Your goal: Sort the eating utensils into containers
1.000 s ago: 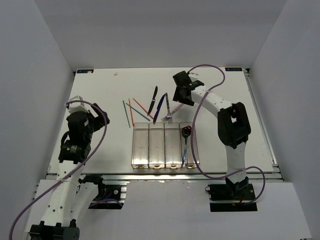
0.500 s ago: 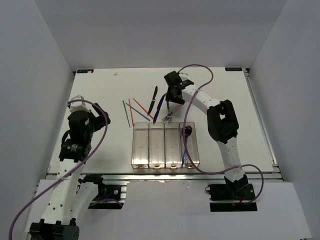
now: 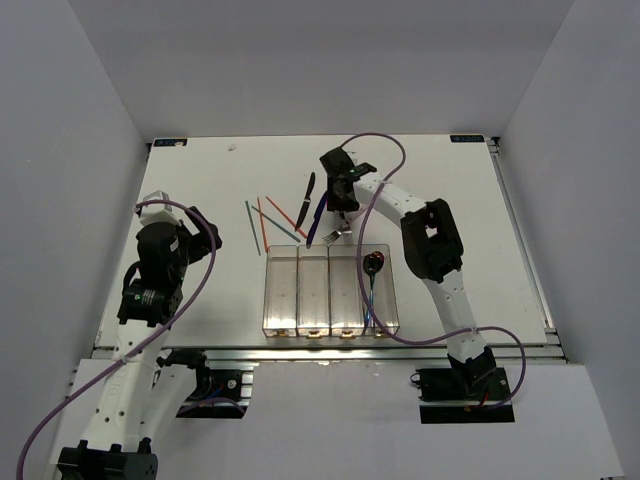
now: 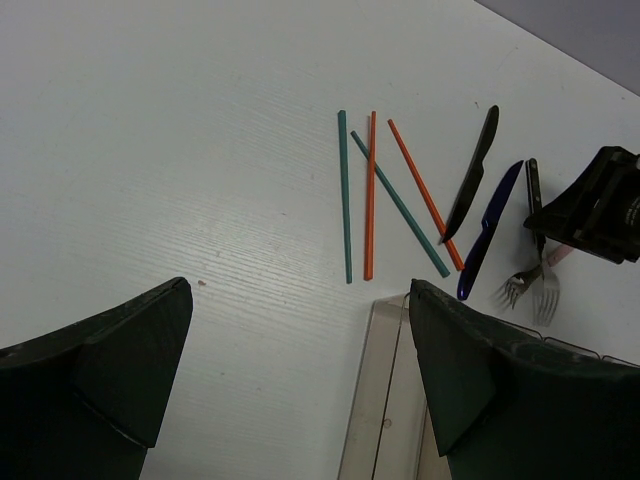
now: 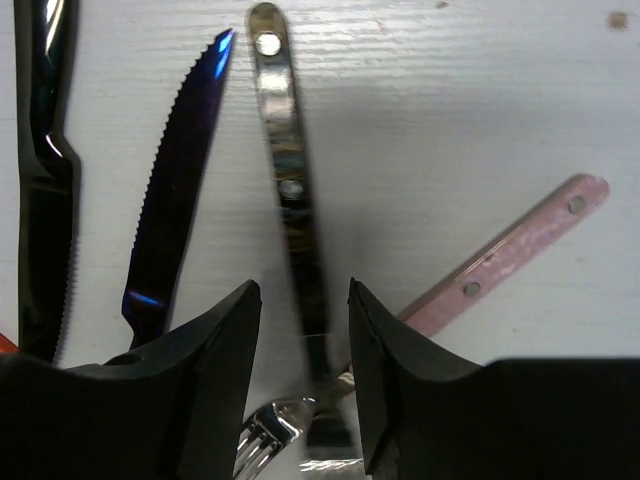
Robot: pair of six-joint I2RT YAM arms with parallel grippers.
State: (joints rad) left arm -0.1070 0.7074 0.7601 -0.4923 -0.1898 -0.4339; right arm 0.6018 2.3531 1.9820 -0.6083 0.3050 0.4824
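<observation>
The right gripper (image 5: 303,300) is low over the table (image 3: 200,180), just beyond the far end of the bins (image 3: 282,290). Its fingers are apart, one on each side of the steel fork (image 5: 290,170), with a gap showing between each pad and the handle. A pink fork (image 5: 520,240) lies slanted to that fork's right, and their tines meet near the bins: two forks in all

Two knives lie just left of them, the blue knife (image 5: 175,180) nearest the steel fork and the black knife (image 5: 42,200) beyond it. Further left lie four chopsticks: two green chopsticks (image 4: 344,200) and two orange chopsticks (image 4: 370,200). One orange one crosses a green one

The four clear bins stand joined in a row at the near side of the table. The rightmost one holds a spoon (image 3: 373,264) with a red bowl at its far end. I cannot tell whether a second spoon lies with it. The other three show no utensil

The left gripper (image 4: 300,300) hangs above bare table to the left of the bins, fingers wide apart and holding nothing
</observation>
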